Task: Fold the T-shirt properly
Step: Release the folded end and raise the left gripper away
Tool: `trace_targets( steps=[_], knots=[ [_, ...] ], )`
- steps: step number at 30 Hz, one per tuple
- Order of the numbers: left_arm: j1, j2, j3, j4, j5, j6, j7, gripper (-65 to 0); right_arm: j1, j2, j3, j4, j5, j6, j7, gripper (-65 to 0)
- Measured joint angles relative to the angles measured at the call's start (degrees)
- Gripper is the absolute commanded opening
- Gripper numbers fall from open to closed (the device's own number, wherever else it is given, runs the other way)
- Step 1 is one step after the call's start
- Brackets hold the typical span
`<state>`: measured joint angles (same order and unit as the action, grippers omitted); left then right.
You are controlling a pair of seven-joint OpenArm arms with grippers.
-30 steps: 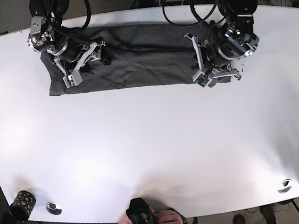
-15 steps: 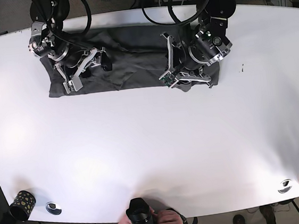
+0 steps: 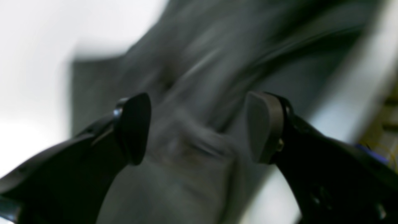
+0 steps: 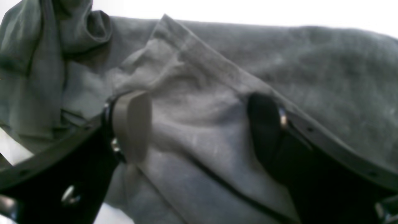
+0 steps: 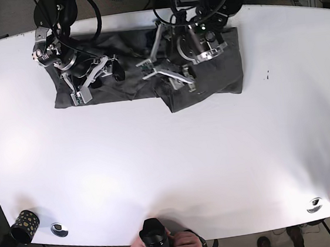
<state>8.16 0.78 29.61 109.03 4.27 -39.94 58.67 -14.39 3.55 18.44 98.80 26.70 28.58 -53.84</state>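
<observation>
We count one dark T-shirt (image 5: 219,73), two grippers, left (image 5: 162,70) and right (image 5: 92,78), and one patterned cup (image 5: 24,225) lower left.

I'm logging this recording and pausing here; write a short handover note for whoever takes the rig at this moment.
Left hand: open, above blurred dark cloth, gripping nothing.
Right hand: open, straddling a raised fold of the T-shirt without pinching it.
The T-shirt lies along the far edge of the white table, its one end doubled over toward the middle, the fold crooked with a corner jutting toward the near side.
Done: first fold begun.
Left: square that fold, fold the right hand's end in, flatten.
</observation>
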Motion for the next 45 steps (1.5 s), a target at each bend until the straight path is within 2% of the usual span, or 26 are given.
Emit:
trace_targets(
  steps=[3,6,11,21,26,31,34,37,42,45],
  knots=[
    [-0.09,-0.63,3.26,0.11,-0.28,-0.04,0.0,-25.8,-0.02,0.0,-0.02,0.0,-0.07,0.0,0.0,-19.3],
    [0.13,-1.46,2.62,0.87,0.02,-0.2,0.04,-26.2,0.0,-0.02,-0.02,0.0,-0.2,0.0,0.0,-19.3],
    [-0.22,-1.75,-5.25,4.07,0.5,-0.15,0.02,-26.2,0.24,-0.02,-0.02,-0.02,-0.33,-0.02,-0.13,-19.3],
    [-1.05,-1.92,-17.4,2.32,0.96,-0.15,0.0,-26.1,0.55,-0.04,-0.02,0.33,-0.42,0.0,-0.52,-19.3],
    [-0.87,-1.9,-24.72,2.14,0.15,-0.17,-0.04,-26.5,-0.02,0.15,-0.02,3.19,5.25,0.02,-1.51,-19.3],
    [-1.01,-1.11,-35.47,2.05,-0.48,-0.17,-2.29,-26.5,-0.02,0.11,-0.09,6.21,11.41,2.89,-2.05,-18.9],
    [-1.2,-1.6,-40.74,2.03,-4.46,-0.04,-3.89,-26.5,-0.04,0.09,-0.81,7.02,13.05,5.05,-4.72,-18.9],
    [-1.22,-2.64,-45.72,2.01,-8.39,-0.02,-4.28,-26.5,-0.74,0.37,-6.36,7.04,13.27,7.02,-5.97,-19.0],
    [-1.33,-6.51,-51.06,-0.11,-11.47,-0.04,-4.33,-26.5,-0.81,-0.04,-13.84,6.88,13.6,7.52,-5.79,-19.0],
    [-1.14,-8.37,-54.01,-2.27,-12.79,-0.04,-4.11,-26.5,-0.81,0.26,-17.38,6.84,10.91,7.5,-5.79,-19.0]
  ],
)
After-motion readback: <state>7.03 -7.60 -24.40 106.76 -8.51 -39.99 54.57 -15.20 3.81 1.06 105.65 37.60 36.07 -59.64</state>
